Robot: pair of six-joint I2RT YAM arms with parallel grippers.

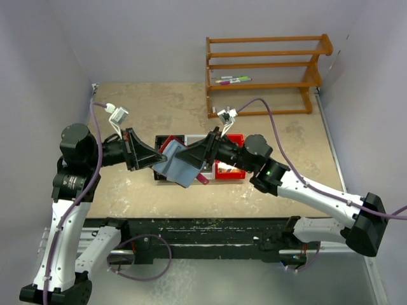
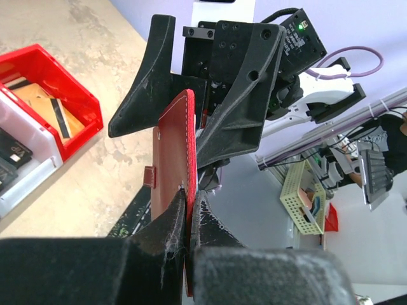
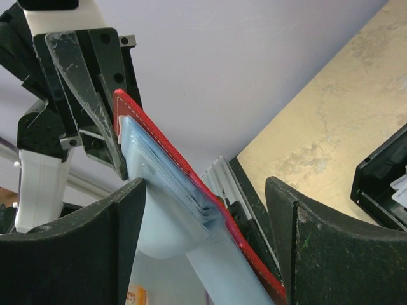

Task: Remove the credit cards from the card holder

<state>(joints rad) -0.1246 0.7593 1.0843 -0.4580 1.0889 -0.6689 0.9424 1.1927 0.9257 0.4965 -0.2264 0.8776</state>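
- Evidently the left gripper (image 2: 189, 200) is pinched shut on one edge of the maroon card holder (image 2: 177, 136). It holds the holder up off the table so that the blue-grey sleeves (image 3: 159, 165) fan out toward the other arm.
- The right gripper (image 3: 205, 187) has its jaws apart, one finger on either side of the sleeves. One finger sits against them and the other stands clear (no card is visibly pinched).
- My reading is that holding the holder in the air turns the sleeve mouths toward that open pincer, so a card can be drawn out.
- Tan credit cards (image 2: 44, 101) lie in the red bin (image 2: 81, 121) below. Whether any are in the sleeves I cannot tell.
- A white bin (image 2: 32, 162) touches the red one, and a black box (image 3: 381, 184) sits near, all beneath the raised holder.
- A wooden rack (image 1: 267, 76) with markers (image 1: 232, 80) stands well behind, out of the way.
- Nothing solid blocks the pull, though the floppy sleeves may shift as a card slides.
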